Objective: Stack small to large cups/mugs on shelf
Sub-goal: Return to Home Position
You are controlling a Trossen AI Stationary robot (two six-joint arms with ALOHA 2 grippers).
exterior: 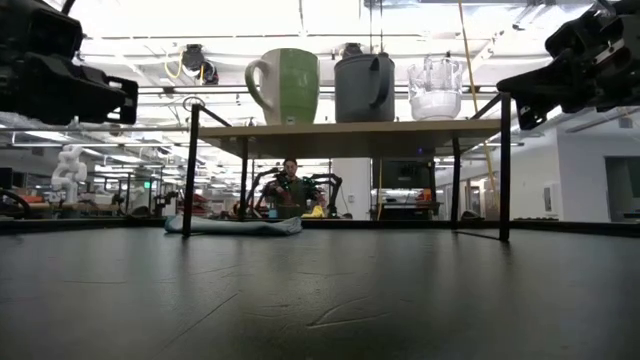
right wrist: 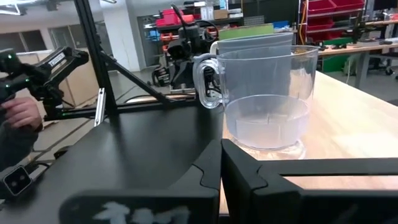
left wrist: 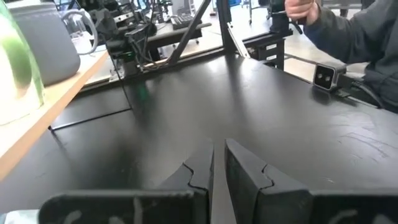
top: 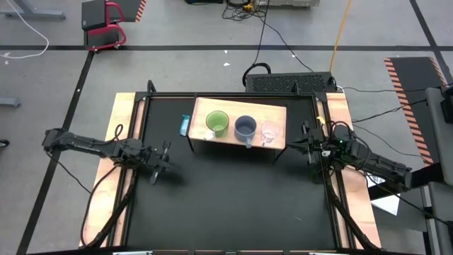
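Left wrist view: green mug [left wrist: 15, 68], ahead and off to one side of the left gripper [left wrist: 219, 144], is cut by the frame edge and blurred, so only a sliver shows. It partly covers the grey mug [left wrist: 46, 43]. Person [left wrist: 354, 37] across the tabletop [left wrist: 280, 124] from this gripper: sleeve and hand only, rest cut off.

Right wrist view: glass cup [right wrist: 267, 99], just ahead of the right gripper [right wrist: 221, 144], hides most of the grey mug. The green mug is almost wholly hidden behind both.

High view: teal item [top: 185, 125] beside the shelf [top: 212, 106], beyond the left gripper, too small to identify.
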